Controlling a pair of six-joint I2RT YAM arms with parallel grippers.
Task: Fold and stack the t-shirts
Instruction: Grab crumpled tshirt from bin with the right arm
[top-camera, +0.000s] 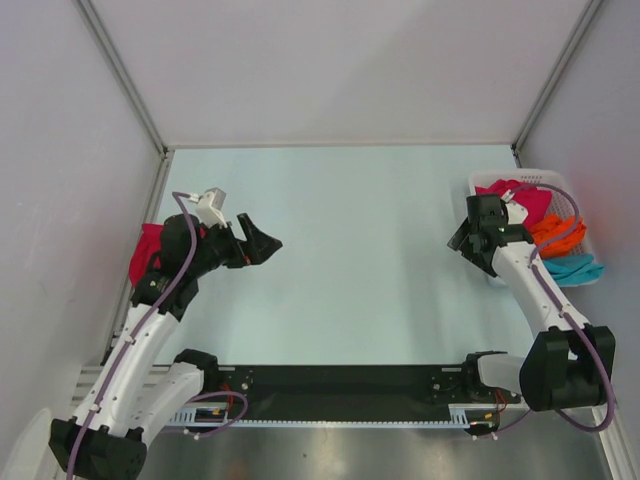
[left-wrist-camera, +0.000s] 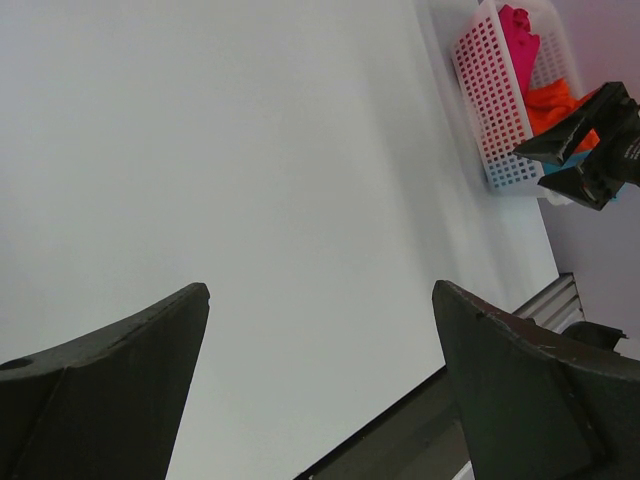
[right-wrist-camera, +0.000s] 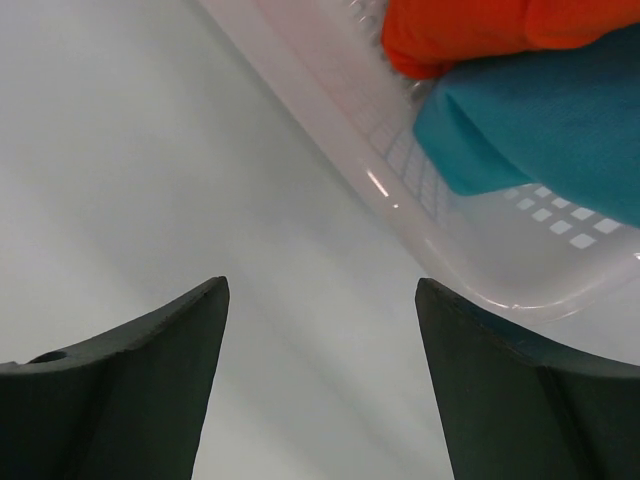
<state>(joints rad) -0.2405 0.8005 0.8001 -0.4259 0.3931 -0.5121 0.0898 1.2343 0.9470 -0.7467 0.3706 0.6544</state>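
Observation:
A magenta-pink t-shirt (top-camera: 148, 252) lies bunched at the table's left edge, partly hidden behind my left arm. A second magenta-pink t-shirt (top-camera: 527, 201), an orange one (top-camera: 556, 233) and a teal one (top-camera: 576, 268) lie crumpled in the white lattice basket (top-camera: 484, 181) at the right. My left gripper (top-camera: 262, 240) is open and empty over bare table, to the right of the left shirt. My right gripper (top-camera: 460, 242) is open and empty just left of the basket. The right wrist view shows the orange shirt (right-wrist-camera: 470, 30) and the teal shirt (right-wrist-camera: 540, 130) above my open gripper (right-wrist-camera: 320, 285).
In the left wrist view my open gripper (left-wrist-camera: 320, 290) faces across the table toward the basket (left-wrist-camera: 495, 110), the right gripper (left-wrist-camera: 590, 140) beside it. Grey walls close in the table on three sides. The black base rail (top-camera: 340, 385) runs along the near edge.

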